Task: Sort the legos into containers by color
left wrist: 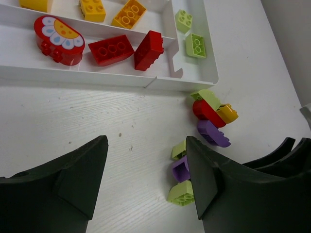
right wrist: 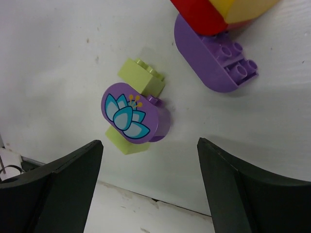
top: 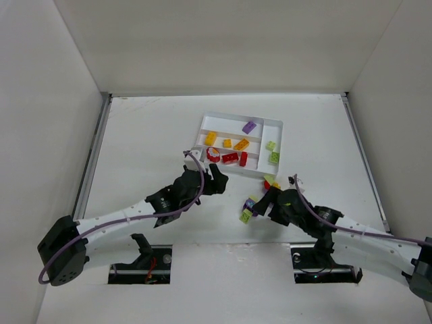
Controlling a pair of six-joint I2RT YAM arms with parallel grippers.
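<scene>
Purple and flower-printed, the oval lego (right wrist: pixel 135 119) lies on the table (right wrist: pixel 58 73) between two lime bricks (right wrist: pixel 143 77), directly under my right pincer (right wrist: pixel 149 145), whose fingers (right wrist: pixel 58 179) stand wide apart and empty, the lego's long axis slanting across their gap, outside the white tray (top: pixel 241 115).

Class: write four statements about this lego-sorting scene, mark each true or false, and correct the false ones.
1. Three red legos, one round, lie in one slot of the tray. True.
2. The left gripper and right gripper are both open and empty. True.
3. Every purple lego is in the tray. False: purple legos lie on the table.
4. The tray's lime green bricks share the yellow-orange bricks' slot. False: they lie in the crosswise end slot.
</scene>
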